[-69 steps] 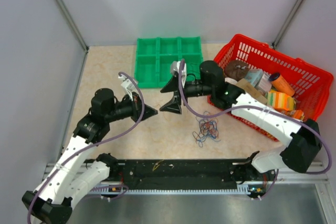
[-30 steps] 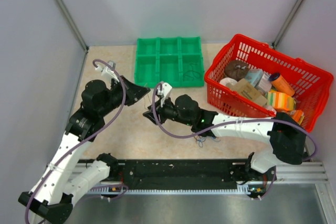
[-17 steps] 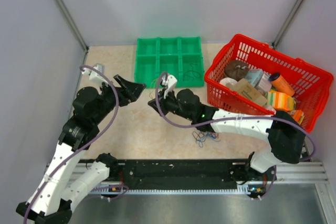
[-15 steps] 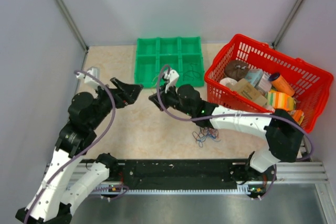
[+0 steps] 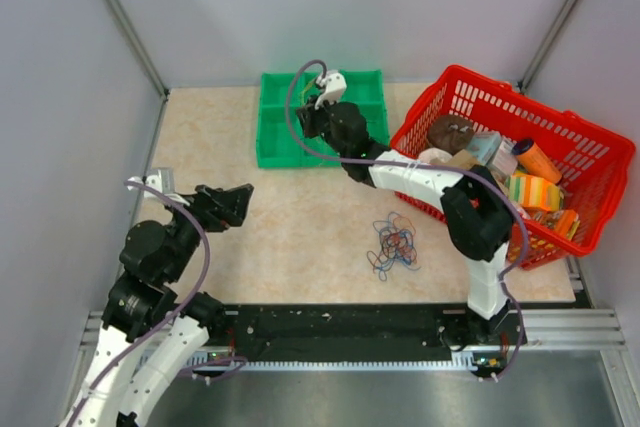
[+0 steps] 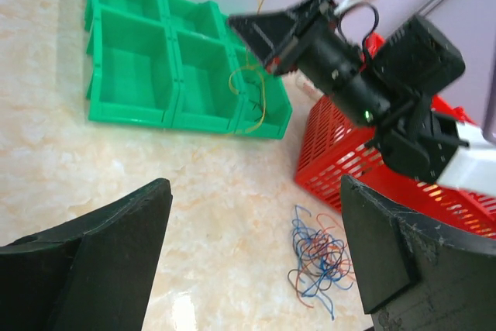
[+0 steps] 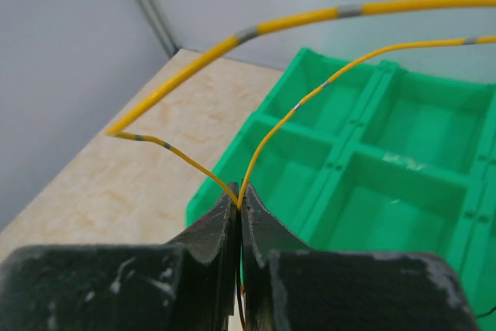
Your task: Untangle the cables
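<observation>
Yellow looping wire pinched between right fingers.

Small tangle of thin cables flat on the tabletop, toward the near edge, right of centre: blue, orange, red and dark strands looped loosely over one another. One yellow strand up in the air by the far edge, well apart from the heap. Pinched at a fold between the closed tips of the right gripper, two lengths arching away, grey bands along them.
</observation>
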Action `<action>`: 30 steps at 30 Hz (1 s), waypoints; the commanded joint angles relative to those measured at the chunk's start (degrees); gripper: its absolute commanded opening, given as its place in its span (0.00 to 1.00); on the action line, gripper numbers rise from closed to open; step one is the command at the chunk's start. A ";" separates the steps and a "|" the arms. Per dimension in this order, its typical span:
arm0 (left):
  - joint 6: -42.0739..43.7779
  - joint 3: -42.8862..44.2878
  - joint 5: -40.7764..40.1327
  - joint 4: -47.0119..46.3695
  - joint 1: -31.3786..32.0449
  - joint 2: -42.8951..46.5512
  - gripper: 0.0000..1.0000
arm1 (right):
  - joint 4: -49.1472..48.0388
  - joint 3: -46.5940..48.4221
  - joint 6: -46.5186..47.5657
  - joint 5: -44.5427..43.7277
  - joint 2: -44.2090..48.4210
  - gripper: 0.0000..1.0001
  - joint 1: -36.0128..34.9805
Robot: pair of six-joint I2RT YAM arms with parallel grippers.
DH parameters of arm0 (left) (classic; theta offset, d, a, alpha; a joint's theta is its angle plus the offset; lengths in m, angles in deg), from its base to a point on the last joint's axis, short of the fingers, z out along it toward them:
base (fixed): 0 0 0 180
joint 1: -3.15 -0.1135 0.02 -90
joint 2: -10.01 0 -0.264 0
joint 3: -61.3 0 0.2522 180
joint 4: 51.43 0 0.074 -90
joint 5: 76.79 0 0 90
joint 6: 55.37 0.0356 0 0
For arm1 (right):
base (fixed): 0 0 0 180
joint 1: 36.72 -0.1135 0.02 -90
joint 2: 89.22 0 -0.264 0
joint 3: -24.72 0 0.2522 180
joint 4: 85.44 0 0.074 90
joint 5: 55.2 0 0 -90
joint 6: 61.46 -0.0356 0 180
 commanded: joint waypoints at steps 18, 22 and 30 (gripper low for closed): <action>0.53 -5.33 3.85 -2.34 0.10 0.10 0.93 | 0.85 34.51 14.26 11.69 -26.01 0.00 10.27; 0.01 -6.38 4.46 -3.65 0.10 -0.16 0.93 | 4.89 30.29 7.24 13.89 -23.99 0.00 10.10; -0.26 -7.09 5.26 -3.57 0.10 -0.60 0.93 | 20.71 28.61 -9.74 14.33 -22.23 0.00 9.92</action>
